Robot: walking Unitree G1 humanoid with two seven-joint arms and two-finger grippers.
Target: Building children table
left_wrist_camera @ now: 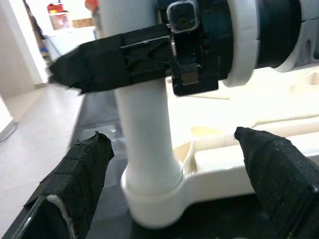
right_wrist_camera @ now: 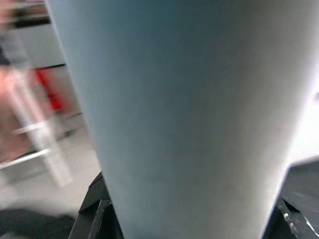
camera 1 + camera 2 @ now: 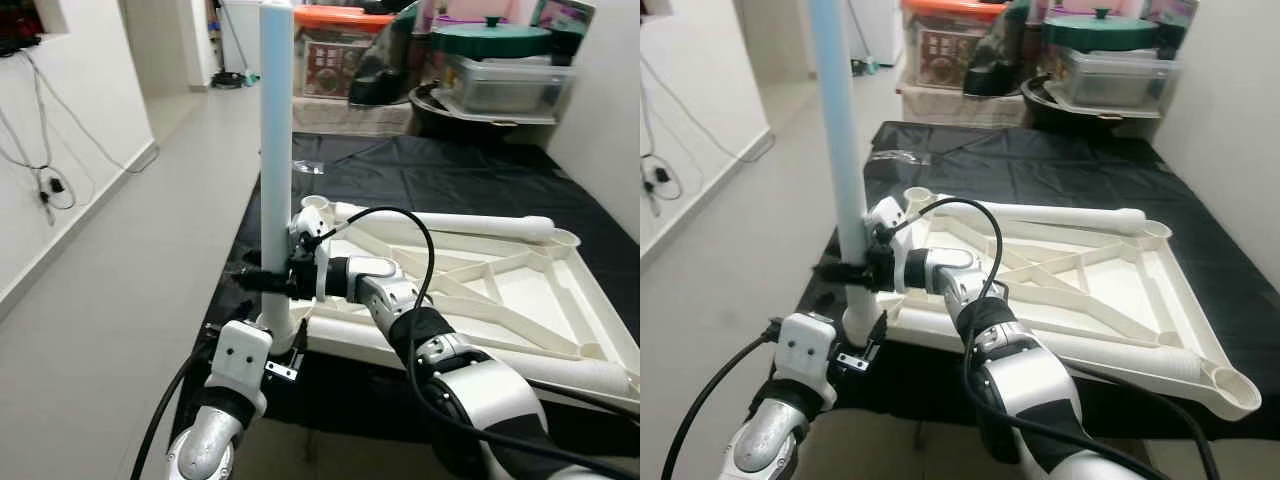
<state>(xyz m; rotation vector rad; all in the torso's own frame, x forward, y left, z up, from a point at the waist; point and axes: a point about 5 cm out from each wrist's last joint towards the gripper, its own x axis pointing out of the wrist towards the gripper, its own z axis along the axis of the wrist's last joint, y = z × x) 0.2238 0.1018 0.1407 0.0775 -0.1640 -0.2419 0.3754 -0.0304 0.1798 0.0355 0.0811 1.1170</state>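
Note:
An upturned white table top (image 3: 520, 290) lies on a black sheet (image 3: 450, 175). A pale tube leg (image 3: 276, 150) stands upright in the top's near-left corner socket (image 1: 149, 199). My right gripper (image 3: 262, 281) is shut on this leg a little above the socket; its black finger (image 1: 114, 62) crosses the tube. My left gripper (image 1: 172, 144) sits low at the socket, open, with one finger on each side of the leg and a gap to it. A second leg (image 3: 450, 222) lies along the top's far edge, and a third (image 3: 590, 375) lies at the near right.
Storage boxes (image 3: 335, 55), a clear tub (image 3: 505, 85) and a green-lidded pot (image 3: 490, 40) are stacked behind the sheet. Tiled floor (image 3: 130, 260) runs along the left, with cables (image 3: 45, 185) hanging on the left wall. A white wall (image 3: 610, 110) closes the right side.

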